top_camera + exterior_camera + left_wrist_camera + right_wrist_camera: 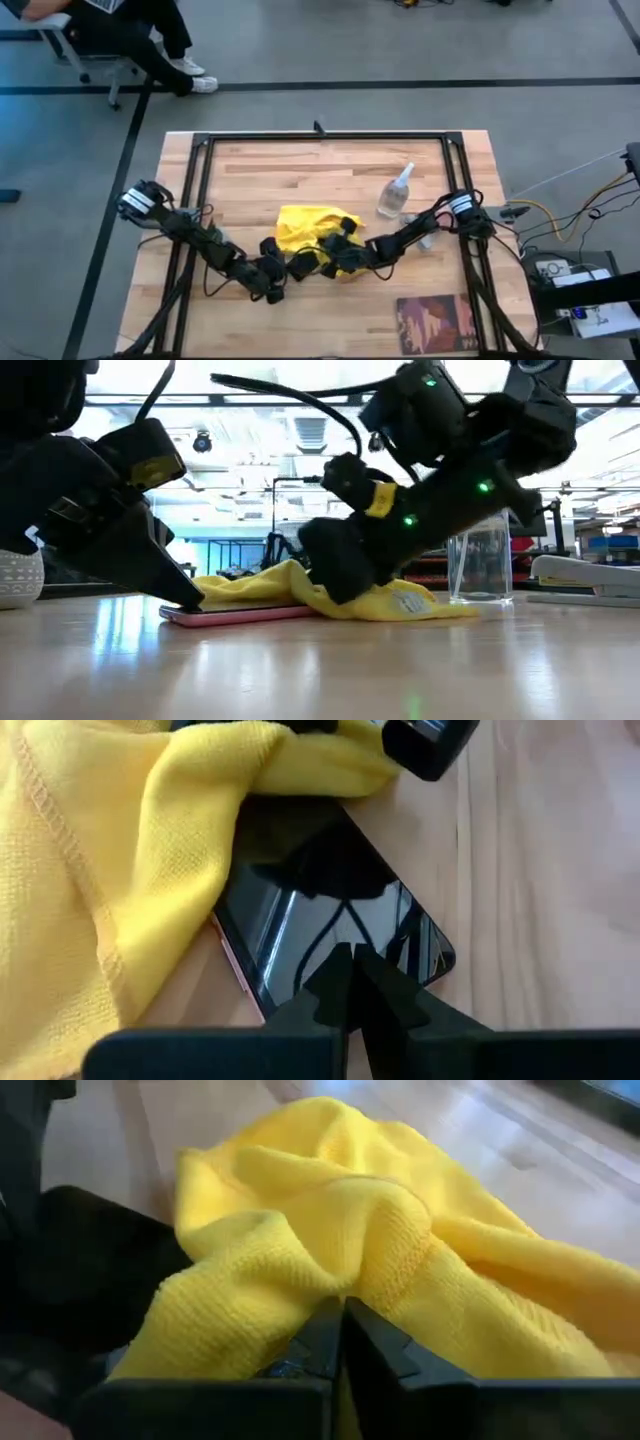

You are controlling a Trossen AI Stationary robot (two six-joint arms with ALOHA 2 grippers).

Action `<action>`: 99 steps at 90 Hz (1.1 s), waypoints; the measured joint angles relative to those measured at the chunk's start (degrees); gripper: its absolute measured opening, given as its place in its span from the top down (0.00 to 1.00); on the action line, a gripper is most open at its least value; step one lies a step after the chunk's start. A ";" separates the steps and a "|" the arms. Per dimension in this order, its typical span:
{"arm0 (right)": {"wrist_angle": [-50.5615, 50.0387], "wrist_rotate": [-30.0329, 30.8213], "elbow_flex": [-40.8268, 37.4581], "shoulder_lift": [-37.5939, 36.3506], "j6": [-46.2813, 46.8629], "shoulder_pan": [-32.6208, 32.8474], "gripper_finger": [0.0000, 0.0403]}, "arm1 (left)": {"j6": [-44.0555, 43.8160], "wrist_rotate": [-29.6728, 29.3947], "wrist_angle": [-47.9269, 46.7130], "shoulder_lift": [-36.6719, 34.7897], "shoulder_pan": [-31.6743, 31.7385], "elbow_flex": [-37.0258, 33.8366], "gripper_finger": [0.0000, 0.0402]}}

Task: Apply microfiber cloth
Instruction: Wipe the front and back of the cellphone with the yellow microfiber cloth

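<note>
High view, going L to R: left gripper (275, 285) is sitting low at the front-centre of the wooden table (330, 165), fingers together, tips pressing down on the near end of the black phone (330, 920). Judging by that, it's acting as a clamp so the phone isn't sliding while it gets wiped. Low view backs this up: the phone is lying flat on the wood w/ the left tip planted on its exposed end, nothing lifted.

Next over, the microfiber cloth (305, 228) is lying bunched mid-table, draped over the far part of the phone, so only the near portion of the screen is showing in the left wrist view.

Right gripper (340, 255) is coming in from the R side, angled down into the cloth, fingers closed and pinching a fold of yellow fabric. That grip is probably letting it drag the cloth across the glass.

Further R, the spray bottle (396, 192) is standing clear of the work, near the right arm but apart from the cloth. A reddish booklet (438, 325) is lying at the front R corner, unused.
</note>
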 joint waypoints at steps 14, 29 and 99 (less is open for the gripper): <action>12.13 -3.53 -0.20 4.22 -5.75 2.99 1.00 | -1.11 0.31 0.05 0.00 0.27 -0.03 1.00; 20.56 -10.13 4.33 10.16 -5.78 4.49 1.00 | -1.08 0.37 0.04 0.00 0.34 -0.01 1.00; 18.06 -26.32 13.67 11.59 -9.89 3.06 1.00 | 9.10 -1.99 -8.84 -13.35 0.64 -0.19 1.00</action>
